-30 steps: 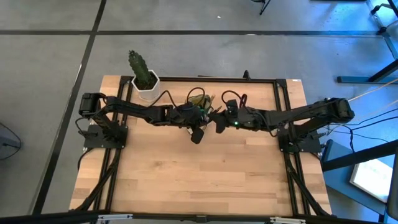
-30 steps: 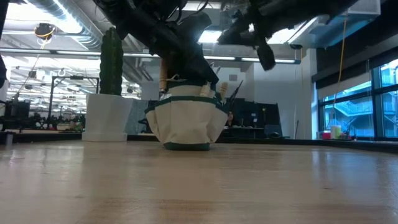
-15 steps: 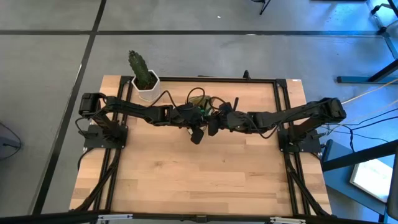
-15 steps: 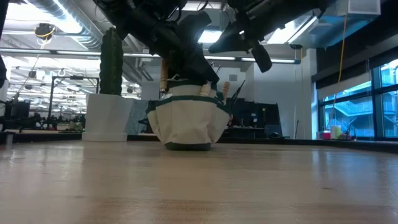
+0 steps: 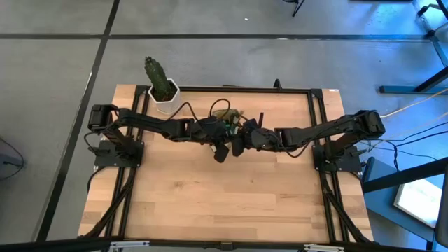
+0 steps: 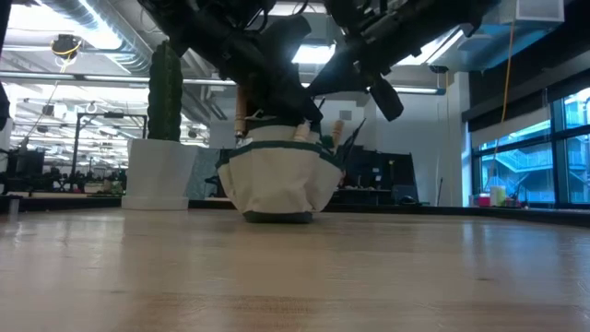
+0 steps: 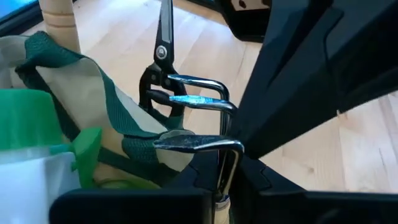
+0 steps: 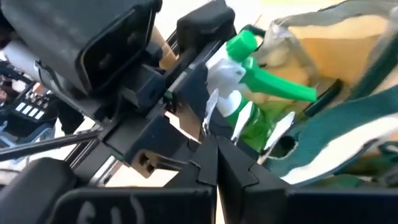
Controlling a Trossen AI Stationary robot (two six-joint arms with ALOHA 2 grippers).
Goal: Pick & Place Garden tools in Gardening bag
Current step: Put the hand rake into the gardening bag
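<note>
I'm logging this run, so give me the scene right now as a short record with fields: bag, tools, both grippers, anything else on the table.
bag: gardening bag upright on table, far side
tools: green spray bottle, rake, shears in bag
left gripper: shut, beside bag
right gripper: shut, at bag rim
other: cactus in white pot, left of bag

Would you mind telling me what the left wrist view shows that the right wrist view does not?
Only the left wrist view shows the dark snips, a wooden handle and bare table. Only the right wrist view shows the shut right gripper. Both show the bag, the wire rake and the green sprayer.
</note>
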